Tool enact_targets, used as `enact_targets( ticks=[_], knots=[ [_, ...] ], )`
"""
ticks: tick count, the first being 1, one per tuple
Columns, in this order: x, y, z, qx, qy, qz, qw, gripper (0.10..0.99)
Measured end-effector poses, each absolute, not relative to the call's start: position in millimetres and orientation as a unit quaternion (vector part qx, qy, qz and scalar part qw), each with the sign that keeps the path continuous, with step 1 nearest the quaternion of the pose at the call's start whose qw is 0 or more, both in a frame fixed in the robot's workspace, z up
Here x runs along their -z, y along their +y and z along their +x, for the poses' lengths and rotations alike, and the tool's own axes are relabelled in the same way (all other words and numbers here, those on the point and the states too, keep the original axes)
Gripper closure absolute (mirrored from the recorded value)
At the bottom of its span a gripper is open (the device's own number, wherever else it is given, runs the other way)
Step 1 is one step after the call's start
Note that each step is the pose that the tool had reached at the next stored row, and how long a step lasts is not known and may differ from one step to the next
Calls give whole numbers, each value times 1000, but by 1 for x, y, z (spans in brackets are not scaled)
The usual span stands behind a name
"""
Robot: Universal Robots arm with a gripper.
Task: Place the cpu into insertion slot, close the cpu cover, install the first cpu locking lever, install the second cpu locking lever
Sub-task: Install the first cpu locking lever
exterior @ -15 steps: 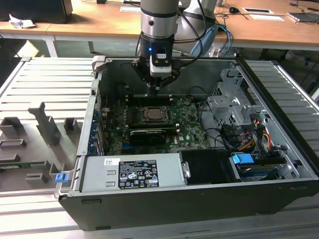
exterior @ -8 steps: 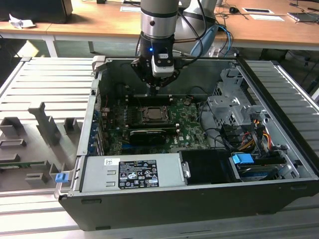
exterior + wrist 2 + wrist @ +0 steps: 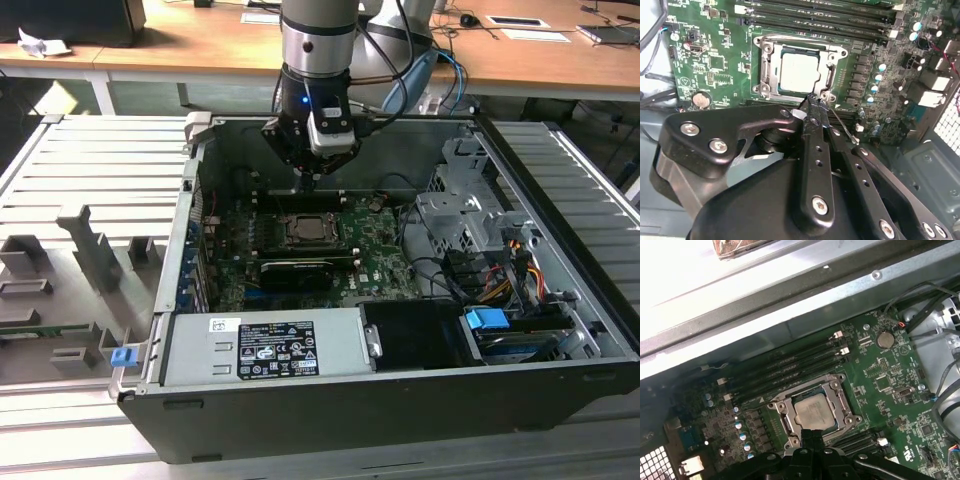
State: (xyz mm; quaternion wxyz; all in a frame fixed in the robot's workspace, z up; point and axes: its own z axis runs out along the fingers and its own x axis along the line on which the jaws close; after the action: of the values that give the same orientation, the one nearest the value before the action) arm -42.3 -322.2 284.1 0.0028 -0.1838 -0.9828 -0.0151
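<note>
Cpu (image 3: 799, 72) sits in insertion slot (image 3: 826, 75), 1 chip, w/ cpu cover (image 3: 765, 65) down flat over it. I see gripper (image 3: 812, 102) fingers (image 3: 815, 145) pressed together, nothing pinched, tips in the air well above cover, cpu below.

Open from above over the cpu cover (image 3: 314, 232); crowded by memory slots (image 3: 785, 367) toward the case wall (image 3: 400, 150), the graphics card (image 3: 295, 271) on the opposite side, loose cables (image 3: 440, 275) at the exterior view's right.
</note>
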Motion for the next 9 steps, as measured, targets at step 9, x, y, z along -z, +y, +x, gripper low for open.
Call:
enact_targets(
  ticks=[9],
  knots=[
    [-284,-322,-42,15,-994,-107,4,980]
  ],
)
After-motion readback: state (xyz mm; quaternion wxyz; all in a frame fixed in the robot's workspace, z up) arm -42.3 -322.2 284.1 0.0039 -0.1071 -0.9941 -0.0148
